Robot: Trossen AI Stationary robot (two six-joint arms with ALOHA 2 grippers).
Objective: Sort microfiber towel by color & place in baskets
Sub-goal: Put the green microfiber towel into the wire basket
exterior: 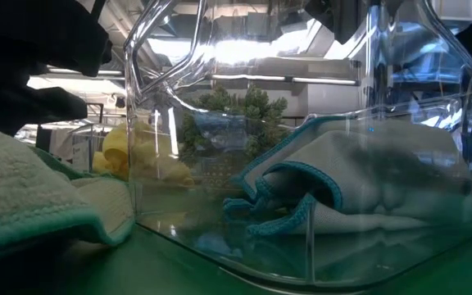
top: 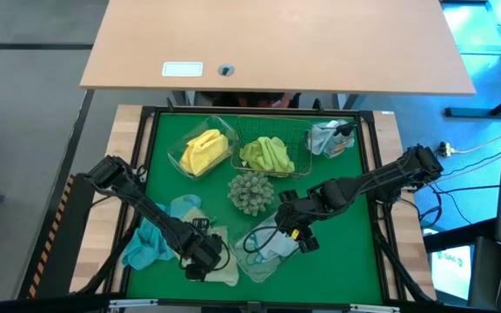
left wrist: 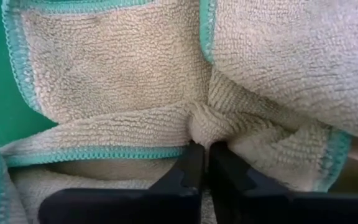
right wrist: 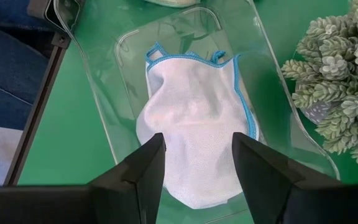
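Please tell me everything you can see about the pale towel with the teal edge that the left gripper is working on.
The pale sage towel is a soft looped microfiber cloth with teal stitched hems. It lies crumpled and folded over itself on the green table mat, at the near left, beside a light blue towel and a clear plastic tub. The left gripper is shut, pinching a raised fold of the towel between its dark fingers.

No readable text anywhere; white label point(top: 183, 69) on far wooden desk point(top: 320, 43) shows no legible print.
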